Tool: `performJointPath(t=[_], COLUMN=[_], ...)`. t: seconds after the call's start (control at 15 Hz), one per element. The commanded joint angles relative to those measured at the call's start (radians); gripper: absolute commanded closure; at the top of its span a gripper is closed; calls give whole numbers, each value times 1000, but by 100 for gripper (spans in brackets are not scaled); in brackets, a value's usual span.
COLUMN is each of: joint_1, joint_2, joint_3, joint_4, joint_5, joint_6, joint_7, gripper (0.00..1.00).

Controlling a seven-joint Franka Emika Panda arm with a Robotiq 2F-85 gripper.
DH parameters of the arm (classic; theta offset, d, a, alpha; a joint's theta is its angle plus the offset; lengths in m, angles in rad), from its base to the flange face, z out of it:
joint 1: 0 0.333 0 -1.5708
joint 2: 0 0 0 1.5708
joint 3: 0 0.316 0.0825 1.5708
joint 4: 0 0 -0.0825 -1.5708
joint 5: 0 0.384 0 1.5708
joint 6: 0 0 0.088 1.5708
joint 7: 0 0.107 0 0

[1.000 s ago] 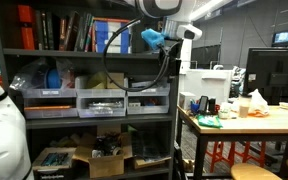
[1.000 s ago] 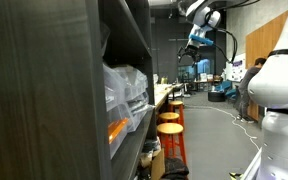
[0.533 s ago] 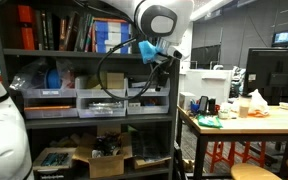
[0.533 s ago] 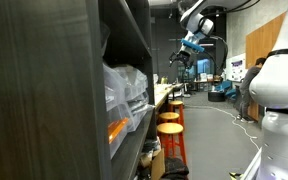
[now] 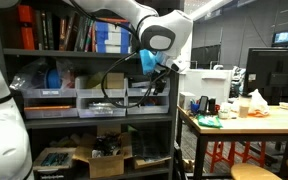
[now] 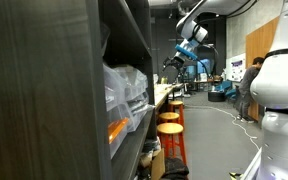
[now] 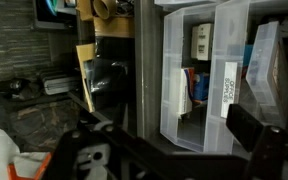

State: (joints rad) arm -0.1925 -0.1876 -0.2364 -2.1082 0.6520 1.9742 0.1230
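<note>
Pincer (image 7: 170, 148) wide apart, clear bin (image 7: 176, 60) ahead, label (image 7: 229, 88) seemingly legible.

**Three cameras around one shelf**

An exterior view stands back and faces the front of the tall dark metal shelving unit (image 5: 44, 52) square on, at mid-shelf height, with a light wooden table (image 5: 254, 120) at its right edge. An exterior view sits hard against that unit's end (image 6: 44, 90) and looks along its front, down the aisle past round wooden stools (image 6: 170, 118). Both share the white robot arm (image 5: 159, 30) (image 6: 192, 28) and the clear plastic storage bins (image 5: 102, 102) (image 6: 124, 90). The wrist view faces those bins (image 7: 189, 80) from very near.
</note>
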Motion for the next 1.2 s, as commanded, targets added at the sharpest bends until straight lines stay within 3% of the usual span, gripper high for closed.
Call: performJointPath(t=[0.0,0.6,1.13], joint_1=[8,1,-3], joint_2=[48,115,170], joint_3=[-7,-6,4], joint_4=[15,55,110], joint_5=[97,306,388], joint_6=[28,-44,-175], joint_7=[-99,-339,-511], gripper=[0,0,0])
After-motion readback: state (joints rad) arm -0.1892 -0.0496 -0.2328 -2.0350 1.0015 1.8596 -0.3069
